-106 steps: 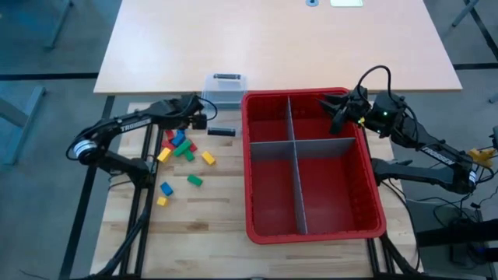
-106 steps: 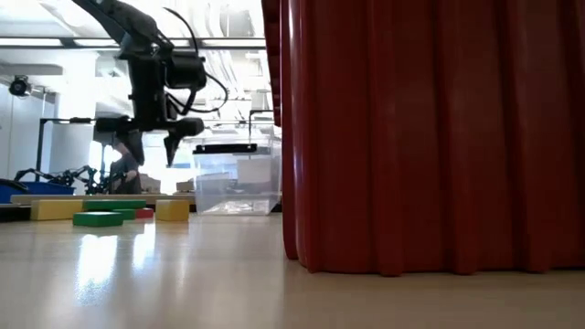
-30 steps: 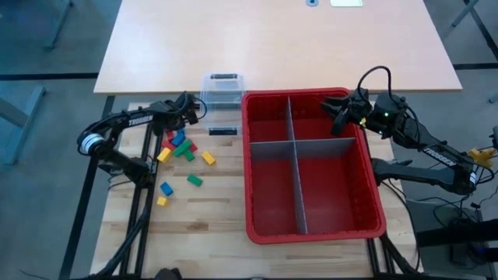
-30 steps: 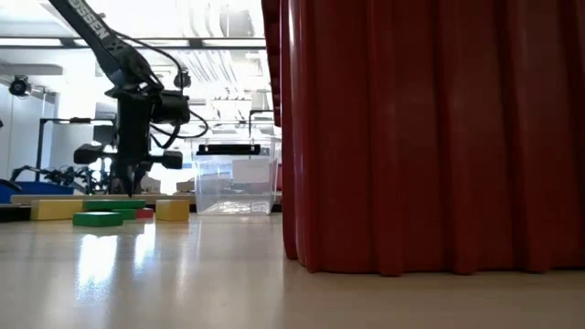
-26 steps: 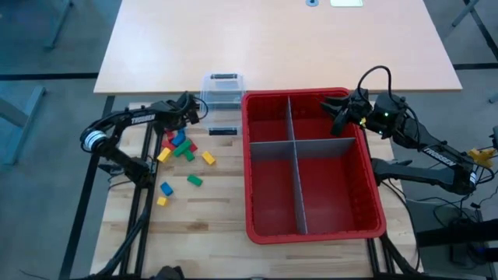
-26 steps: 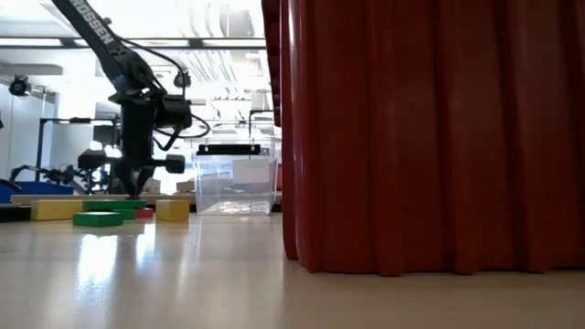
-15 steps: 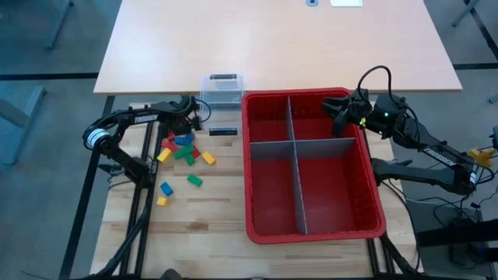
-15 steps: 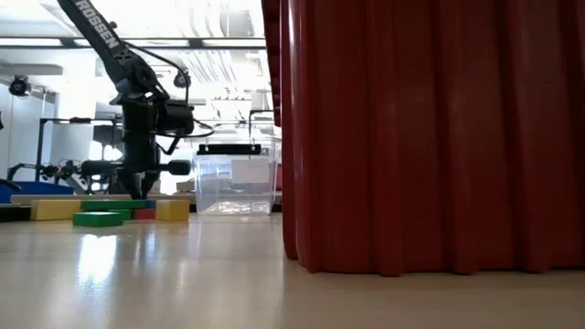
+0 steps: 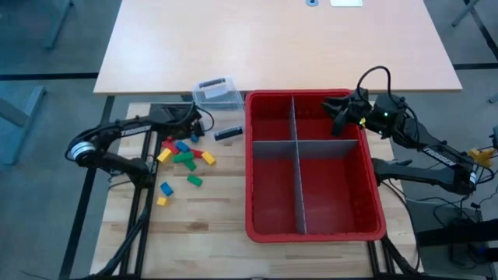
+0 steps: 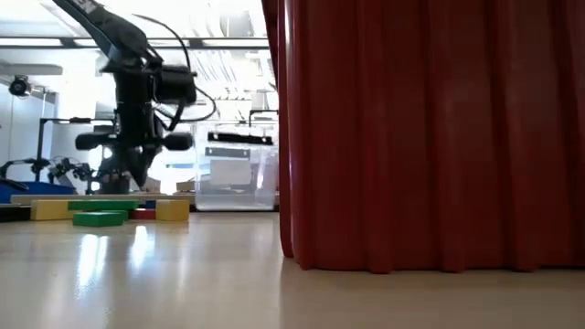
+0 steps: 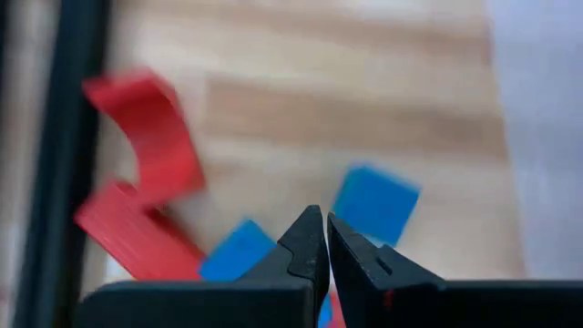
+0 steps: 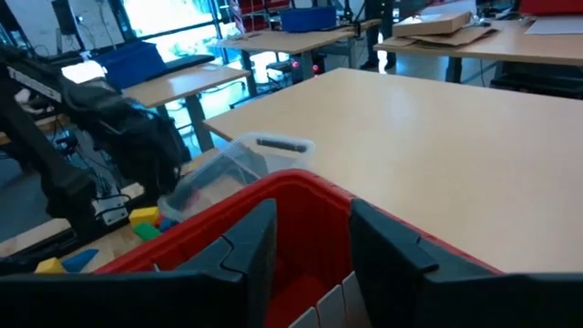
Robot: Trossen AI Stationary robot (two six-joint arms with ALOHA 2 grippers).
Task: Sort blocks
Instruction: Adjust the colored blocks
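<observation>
Several small red, blue, green and yellow blocks (image 9: 184, 152) lie in a loose pile on the wooden table, left of the red bin (image 9: 249, 179). Three more lie nearer the front: green (image 9: 194, 180), blue (image 9: 166, 188), yellow (image 9: 161, 201). My left gripper (image 9: 196, 131) hangs shut just above the pile's far edge, pointing steeply down. In its wrist view the shut tips (image 11: 319, 228) are over two blue blocks (image 11: 375, 202) and red pieces (image 11: 146, 137), with nothing between them. My right gripper (image 9: 336, 118) waits open over the bin's far right corner, empty (image 12: 310, 251).
Grey dividers (image 9: 294, 155) split the red bin into compartments. A small clear tub (image 9: 216, 92) stands askew at the table's far edge beside the bin's far left corner. A black handle is on the tub's near side. A larger pale table (image 9: 272, 39) lies behind.
My left gripper has swung toward the table's near edge, sinking a little. The clear tub has turned askew and shifted slightly left. The black handle on it has turned too.
</observation>
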